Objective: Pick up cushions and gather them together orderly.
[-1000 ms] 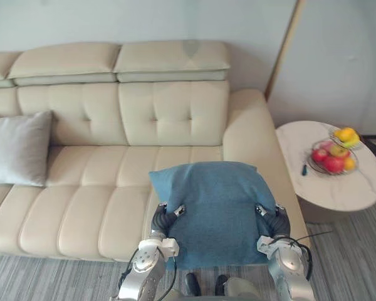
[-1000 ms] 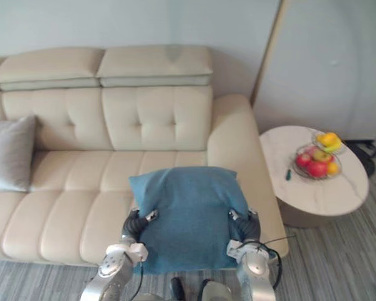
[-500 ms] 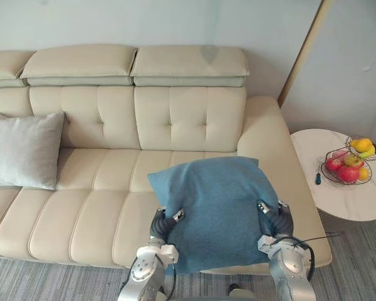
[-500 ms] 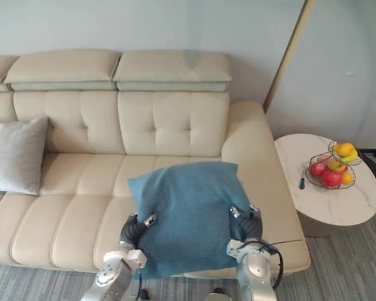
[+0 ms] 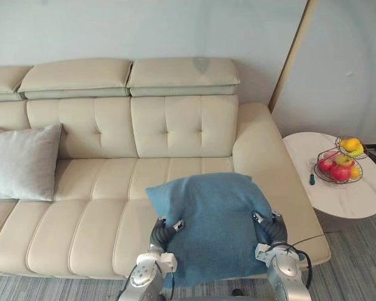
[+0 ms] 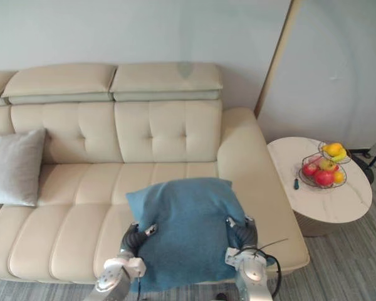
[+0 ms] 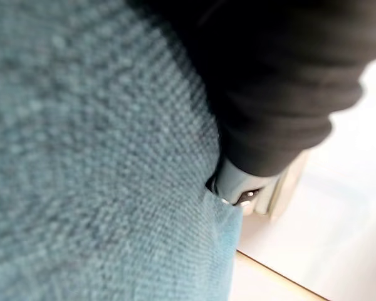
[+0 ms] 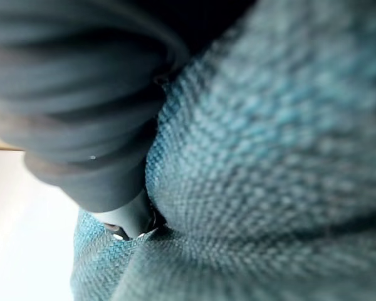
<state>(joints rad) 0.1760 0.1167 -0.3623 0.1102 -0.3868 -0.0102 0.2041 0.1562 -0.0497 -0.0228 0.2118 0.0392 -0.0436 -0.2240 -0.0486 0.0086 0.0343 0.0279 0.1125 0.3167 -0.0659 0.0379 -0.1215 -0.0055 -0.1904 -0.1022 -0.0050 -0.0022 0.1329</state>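
A blue knitted cushion (image 5: 213, 219) hangs in front of me, over the front of the right-hand seat of the beige sofa (image 5: 113, 182). My left hand (image 5: 161, 231) grips its left edge and my right hand (image 5: 271, 229) its right edge, each with a thumb on the top face and another finger at the outer edge. Up close, the left hand (image 7: 282, 94) and the right hand (image 8: 81, 125) press into the blue weave (image 8: 269, 157). A grey cushion (image 5: 22, 162) leans upright against the sofa back at the far left.
A round pale side table (image 5: 344, 200) stands right of the sofa arm, with a wire fruit basket (image 5: 337, 168) and a small dark object (image 5: 311, 179) on it. A slanted wooden pole (image 5: 288, 56) leans on the wall behind. The floor is striped grey.
The whole picture has shifted, so the camera moved. The blue cushion stays held between both hands and has shifted a little at about the same height.
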